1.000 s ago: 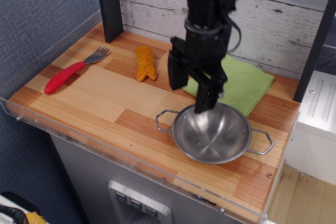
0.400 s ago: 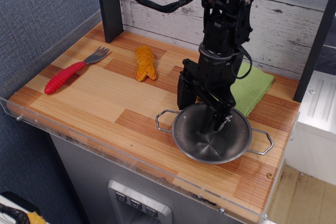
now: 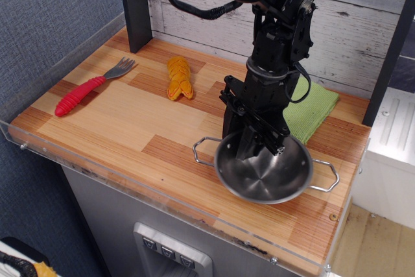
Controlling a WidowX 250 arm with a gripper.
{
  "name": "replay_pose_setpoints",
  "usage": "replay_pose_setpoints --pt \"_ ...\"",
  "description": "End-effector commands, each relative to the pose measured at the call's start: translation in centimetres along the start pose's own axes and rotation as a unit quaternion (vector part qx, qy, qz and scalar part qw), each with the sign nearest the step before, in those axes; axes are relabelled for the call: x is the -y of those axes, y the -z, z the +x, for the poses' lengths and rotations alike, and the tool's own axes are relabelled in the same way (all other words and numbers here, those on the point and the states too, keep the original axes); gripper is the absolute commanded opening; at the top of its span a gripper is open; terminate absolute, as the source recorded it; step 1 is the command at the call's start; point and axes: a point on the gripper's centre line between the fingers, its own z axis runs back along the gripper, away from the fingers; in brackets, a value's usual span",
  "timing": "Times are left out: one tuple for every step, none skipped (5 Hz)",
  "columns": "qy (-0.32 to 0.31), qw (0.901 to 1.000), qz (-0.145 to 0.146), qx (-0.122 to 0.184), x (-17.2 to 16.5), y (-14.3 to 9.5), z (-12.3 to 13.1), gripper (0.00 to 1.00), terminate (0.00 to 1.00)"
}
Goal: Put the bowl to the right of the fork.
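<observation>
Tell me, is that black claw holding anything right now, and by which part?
Yes: the gripper holds the bowl by its far rim, one of the fingers inside it and the other outside.

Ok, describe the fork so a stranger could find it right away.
Start at the wooden tabletop and go to its far left corner, well away from the steel bowl. The fork lies there flat, left of the orange-yellow ridged toy. Only it has grey metal tines and a ribbed red handle.

Glossy steel bowl (image 3: 266, 176); matt wooden counter (image 3: 130, 121).
</observation>
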Motion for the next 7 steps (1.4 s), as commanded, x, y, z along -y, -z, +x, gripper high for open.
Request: replay_pose_setpoints --pt "0.000 0.9989 0.017 0.044 0.1 -3.4 0.0 0.00 0.00" --pt "-0.029 0.9945 0.002 0.101 -1.4 -8.1 -2.1 0.00 0.00" --pt "-0.103 0.9826 -0.001 0.155 -5.5 -11.1 -6.2 0.00 0.00" --pt "-0.174 0.9743 -0.005 0.143 -9.0 -10.4 -9.8 0.00 0.00" --pt "-0.215 0.9700 -0.018 0.113 -12.3 -7.8 -13.3 0.00 0.00" --pt "-0.246 0.9642 -0.026 0.095 -15.5 -5.2 -16.7 0.00 0.00" --pt "-0.267 0.9605 -0.024 0.074 -15.8 -3.7 -17.6 0.00 0.00"
